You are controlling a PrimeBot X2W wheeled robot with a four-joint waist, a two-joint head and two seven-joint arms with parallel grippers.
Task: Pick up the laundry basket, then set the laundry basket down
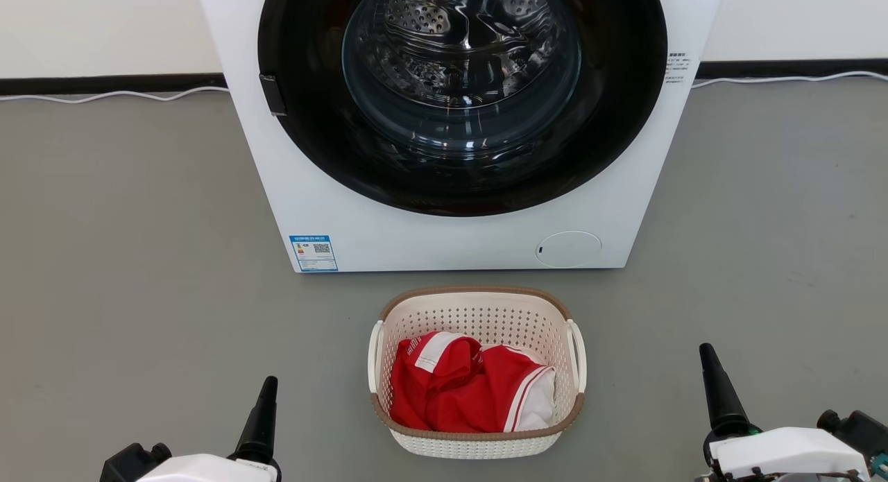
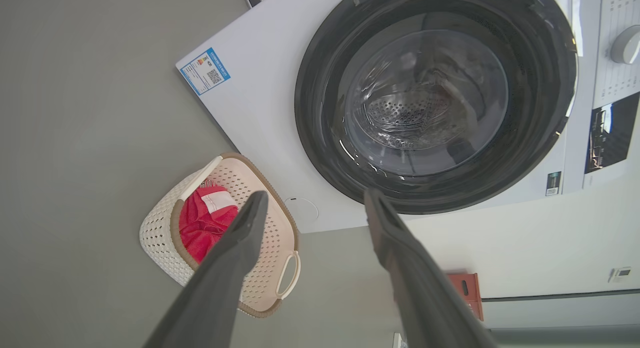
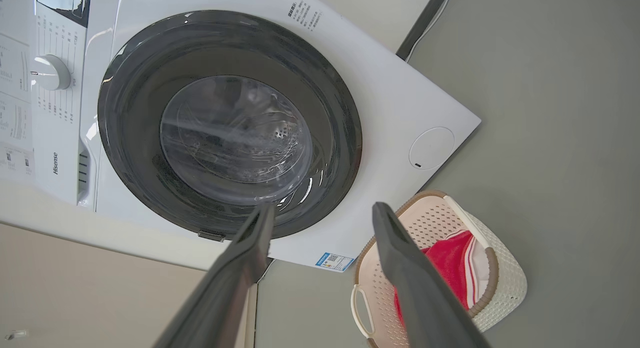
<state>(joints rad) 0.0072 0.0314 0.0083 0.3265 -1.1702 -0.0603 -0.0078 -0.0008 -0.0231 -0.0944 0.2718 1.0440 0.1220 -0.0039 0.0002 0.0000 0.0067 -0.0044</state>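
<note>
Laundry basket [image 1: 479,319] (holding red-and-white cloth [image 1: 451,392]) sits on the grey floor [image 1: 139,260] before a Hisense washer [image 1: 416,232] bearing a blue QR-code sticker [image 1: 313,252]; left tool [image 2: 316,194] and right tool [image 3: 322,209] both gape, empty.

Basket [image 1: 477,308] on floor [image 1: 139,225] before washer [image 1: 444,236], cloth [image 1: 458,392] in it. Left gripper [image 1: 267,392] to its left; right gripper [image 1: 709,363], right.

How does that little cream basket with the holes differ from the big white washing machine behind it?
The small cream perforated plastic laundry basket is far smaller than the white front-loading washing machine. The basket opens upward and has a brown rim; the machine faces forward with a round dark-framed glass door. The basket's walls are full of holes; the machine's panels are smooth. Both stand on the grey floor.
</note>
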